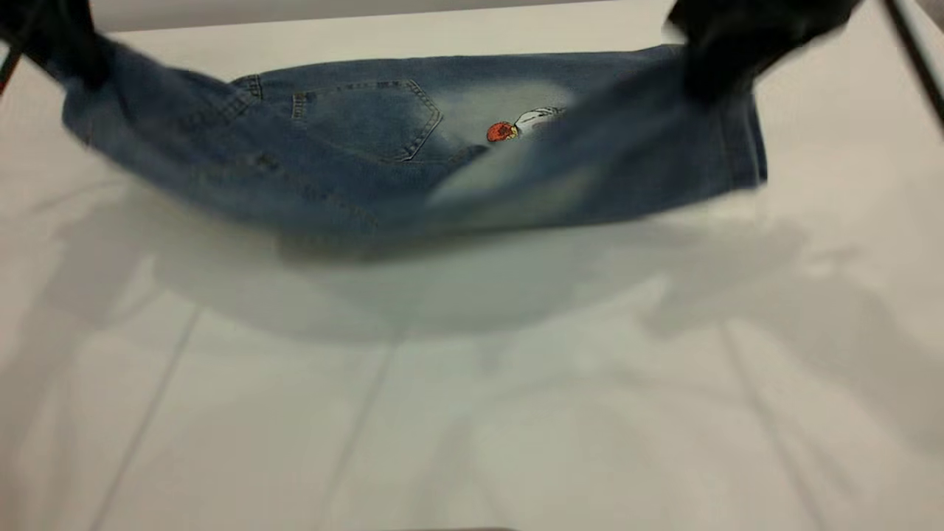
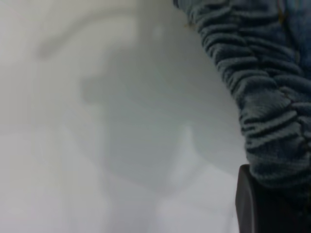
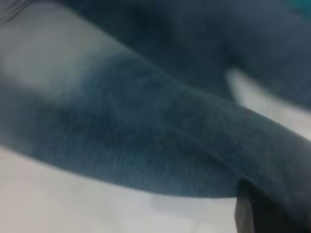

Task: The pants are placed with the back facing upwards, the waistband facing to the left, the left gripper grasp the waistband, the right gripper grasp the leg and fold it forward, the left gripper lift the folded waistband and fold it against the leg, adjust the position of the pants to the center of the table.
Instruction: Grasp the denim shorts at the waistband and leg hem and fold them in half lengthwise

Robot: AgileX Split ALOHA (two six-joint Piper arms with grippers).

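Observation:
The blue denim pants hang slung between my two grippers above the white table, back pocket and a red-and-white print showing. My left gripper at the far left is shut on the ruched waistband, and the gathered denim runs into its black finger. At the far right, my right gripper is shut on the leg, lifted and drawn over the other leg. In the right wrist view denim crosses the frame and enters the black finger.
A dark cable or rod runs along the far right edge. The pants cast a wide shadow on the table below them. The table's far edge lies just behind the pants.

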